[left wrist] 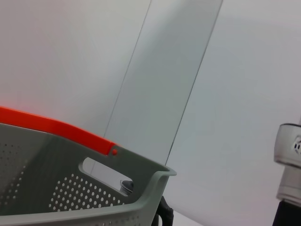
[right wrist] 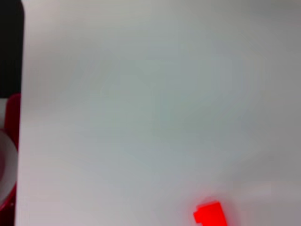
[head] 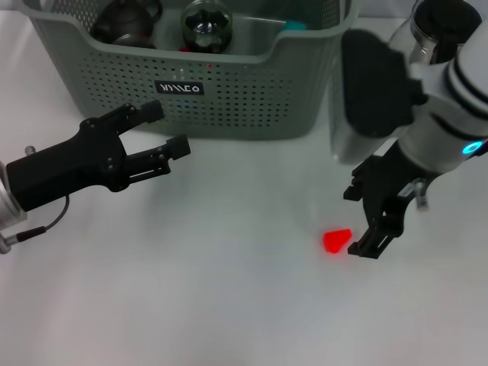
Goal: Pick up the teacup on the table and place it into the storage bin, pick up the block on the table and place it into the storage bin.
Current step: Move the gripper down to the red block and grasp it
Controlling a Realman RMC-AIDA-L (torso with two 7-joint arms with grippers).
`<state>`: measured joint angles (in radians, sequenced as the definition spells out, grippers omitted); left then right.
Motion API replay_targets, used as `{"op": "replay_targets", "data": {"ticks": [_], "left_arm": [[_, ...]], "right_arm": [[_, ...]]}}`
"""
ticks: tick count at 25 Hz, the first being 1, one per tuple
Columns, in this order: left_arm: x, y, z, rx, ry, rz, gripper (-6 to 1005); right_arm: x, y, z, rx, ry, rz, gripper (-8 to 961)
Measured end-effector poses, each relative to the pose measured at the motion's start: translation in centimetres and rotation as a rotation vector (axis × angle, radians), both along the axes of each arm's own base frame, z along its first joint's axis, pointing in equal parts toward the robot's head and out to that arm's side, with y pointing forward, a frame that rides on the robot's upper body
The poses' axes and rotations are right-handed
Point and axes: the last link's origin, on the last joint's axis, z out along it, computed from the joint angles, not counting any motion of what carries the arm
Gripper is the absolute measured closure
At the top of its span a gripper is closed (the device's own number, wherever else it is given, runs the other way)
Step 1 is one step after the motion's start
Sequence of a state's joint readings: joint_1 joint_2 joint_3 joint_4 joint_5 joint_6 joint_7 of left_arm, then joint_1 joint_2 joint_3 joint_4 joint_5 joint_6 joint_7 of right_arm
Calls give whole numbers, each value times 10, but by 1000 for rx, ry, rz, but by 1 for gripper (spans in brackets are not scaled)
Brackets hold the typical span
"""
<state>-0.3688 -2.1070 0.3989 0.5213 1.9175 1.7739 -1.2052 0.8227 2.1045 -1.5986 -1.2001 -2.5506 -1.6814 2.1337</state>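
The red block (head: 337,241) lies on the white table at right front, and also shows in the right wrist view as the block (right wrist: 210,214). My right gripper (head: 393,225) hangs open just right of the block, one finger (head: 369,244) almost touching it. The grey-green storage bin (head: 229,99) stands at the back. Inside it sits a dark, glossy round teacup (head: 206,27). In front of the bin's left half my left gripper (head: 169,127) is open and holds nothing. The left wrist view shows the bin's rim (left wrist: 141,165).
A dark teapot-like vessel (head: 126,21) rests in the bin beside the teacup. An orange strip (left wrist: 56,129) runs along the bin's far rim. A red and white thing (right wrist: 7,160) sits at the edge of the right wrist view.
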Motion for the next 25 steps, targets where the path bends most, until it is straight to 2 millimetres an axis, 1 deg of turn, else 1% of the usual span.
{"op": "replay_targets", "data": {"ticks": [6, 12, 17, 25], "left_arm": [[1, 1, 0, -2, -1, -4, 113], [2, 3, 0, -1, -1, -6, 114], [2, 2, 0, -1, -1, -5, 114], [1, 1, -1, -2, -2, 0, 113]], "right_arm": [[8, -5, -20, -25, -42, 36, 122], [13, -6, -27, -21, -40, 20, 155], [18, -6, -36, -14, -32, 30, 344], [17, -5, -41, 1, -18, 50, 348]]}}
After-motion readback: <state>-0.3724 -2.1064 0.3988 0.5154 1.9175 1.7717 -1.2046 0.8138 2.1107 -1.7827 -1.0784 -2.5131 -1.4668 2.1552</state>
